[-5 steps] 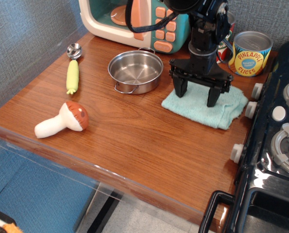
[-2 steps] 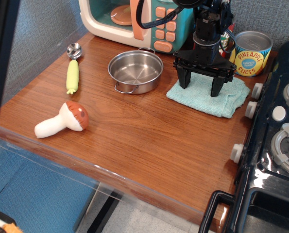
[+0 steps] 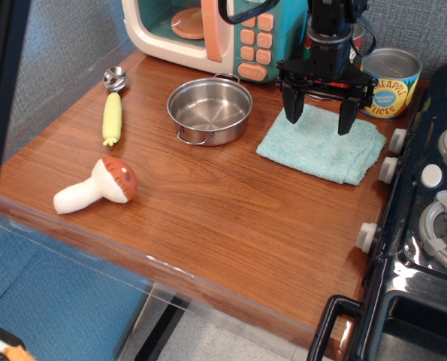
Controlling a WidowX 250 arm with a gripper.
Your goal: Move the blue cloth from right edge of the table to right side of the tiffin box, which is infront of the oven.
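The blue cloth (image 3: 322,149) lies flat on the counter (image 3: 208,218) just right of the tiffin box (image 3: 209,110), soft, light and likely to drape if pinched mid-fold, beneath the gripper (image 3: 320,119) with its jaws spread, empty.

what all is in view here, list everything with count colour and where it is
blue cloth: 1, pale aqua, flat on the table right of the tiffin box
tiffin box: 1, shiny steel, in front of the oven
oven: 1, cream and teal with salmon buttons, back of table
table: 1, brown wood grain
pineapple can: 1, yellow label, back right
toy corn: 1, yellow-green, left side
scoop: 1, silver, just behind the corn
toy mushroom: 1, white stem, brown cap, front left
toy stove: 1, black with white knobs, right edge
gripper: 1, black, open, over the cloth's back edge
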